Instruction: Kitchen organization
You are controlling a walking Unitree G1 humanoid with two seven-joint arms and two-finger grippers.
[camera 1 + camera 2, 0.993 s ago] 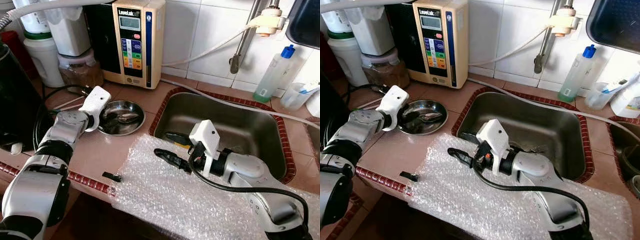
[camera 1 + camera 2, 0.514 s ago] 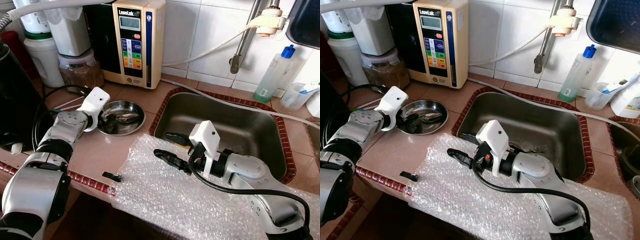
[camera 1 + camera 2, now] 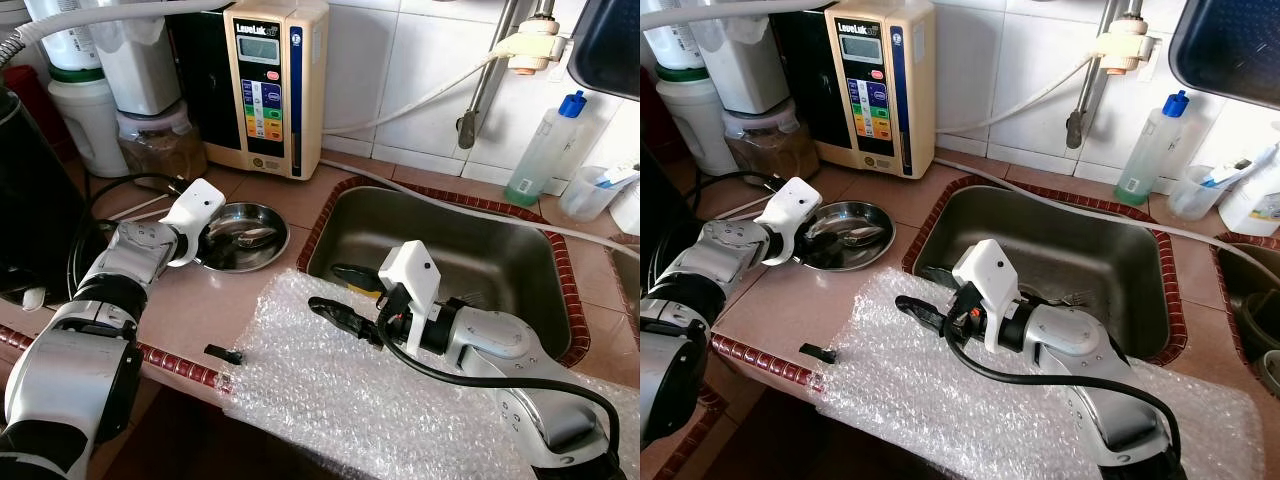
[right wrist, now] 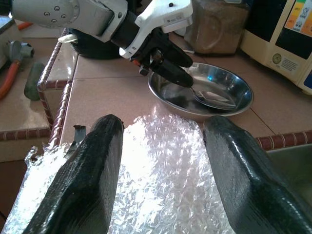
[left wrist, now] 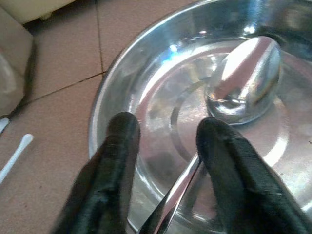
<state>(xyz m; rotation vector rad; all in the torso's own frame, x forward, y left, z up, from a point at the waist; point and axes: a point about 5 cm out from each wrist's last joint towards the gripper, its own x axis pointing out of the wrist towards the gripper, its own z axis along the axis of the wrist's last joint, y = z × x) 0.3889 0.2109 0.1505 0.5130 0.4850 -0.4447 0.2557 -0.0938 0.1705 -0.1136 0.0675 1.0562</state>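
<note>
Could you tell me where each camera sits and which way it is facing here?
Head eye views: look down at the counter; both silver arms show, left gripper at the steel dish, right gripper over the bubble wrap.
Left wrist view: along its open fingers into the dish at the spoon.
Right wrist view: along its open fingers across the wrap.
Shared: the dish and spoon.

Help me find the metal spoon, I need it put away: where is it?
The metal spoon lies in the round steel dish on the tiled counter, left of the sink, with the left gripper open over its handle.
</note>
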